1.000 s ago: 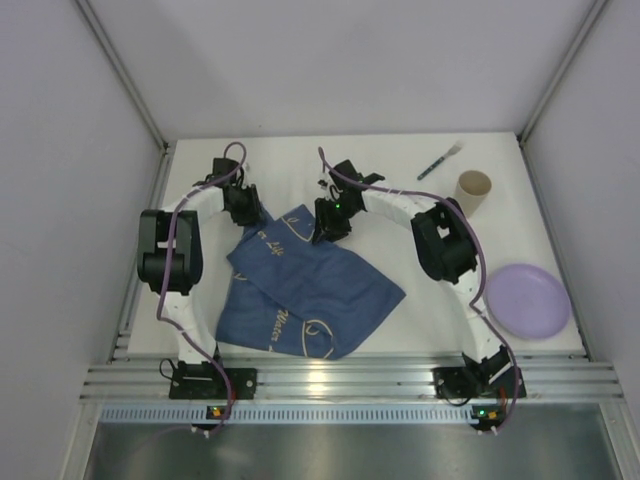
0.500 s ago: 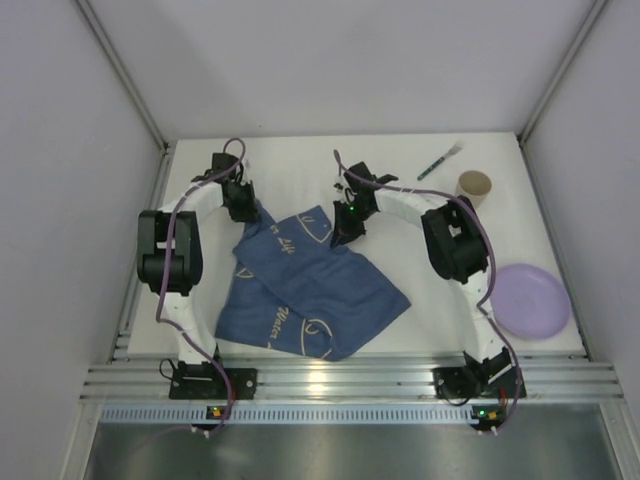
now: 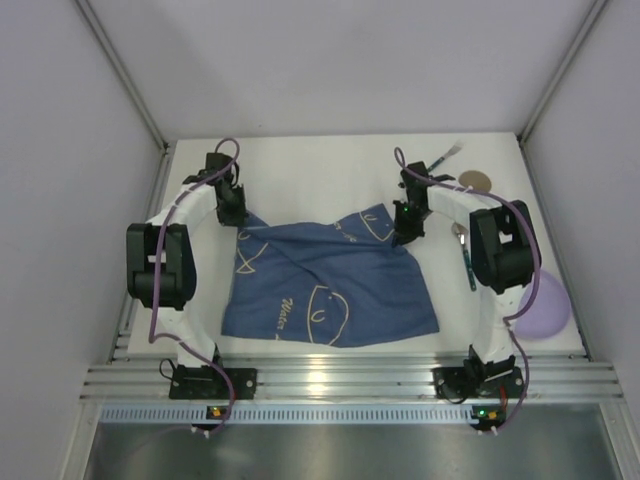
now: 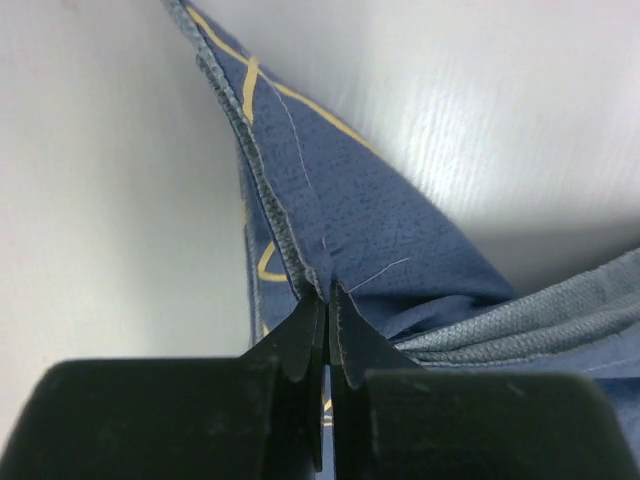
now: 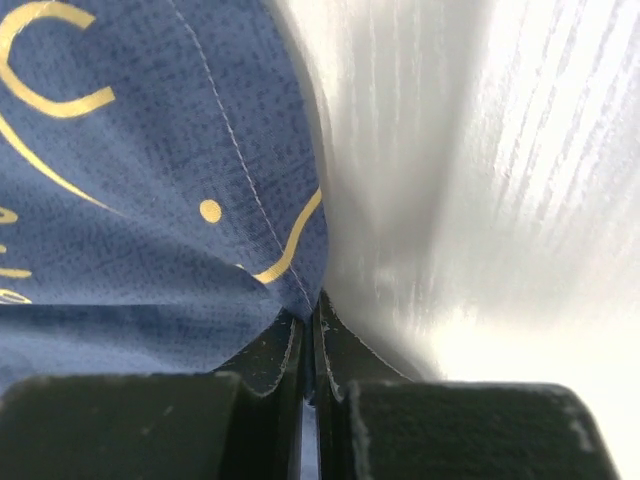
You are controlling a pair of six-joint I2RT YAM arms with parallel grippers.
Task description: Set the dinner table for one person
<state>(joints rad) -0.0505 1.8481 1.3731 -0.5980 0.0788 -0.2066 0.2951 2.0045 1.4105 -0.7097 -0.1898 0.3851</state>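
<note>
Up close, the left gripper (image 4: 326,300) has its two black fingers pressed together on a hemmed corner of the blue cloth (image 4: 360,220), with fabric pinched in the thin line between them. Likewise, the right gripper (image 5: 308,325) is clamped on the other far corner, where a gold curve and a dot are printed near the seam. From above, both arms reach forward and hold these corners well apart, so the cloth lies mostly spread across the middle of the white table (image 3: 310,165), with its near edge close to the silver rail (image 3: 350,375). A diagonal fold runs in from the left corner. Beyond the right arm lie a fork (image 3: 441,160), a tan cup (image 3: 474,181) and a purple plate (image 3: 548,305); the arm partly hides the cup and plate.

The step in hand looks like laying the cloth flat as a placemat. To do it well, both pinches should hold firm while the corners draw apart evenly, until the far edge is straight and the fold pulls out. Then both should lower together so the edge lands square to the rail, and the fingers should part only once the cloth rests flat. The right elbow is close to the cup and fork, so it needs a careful path
</note>
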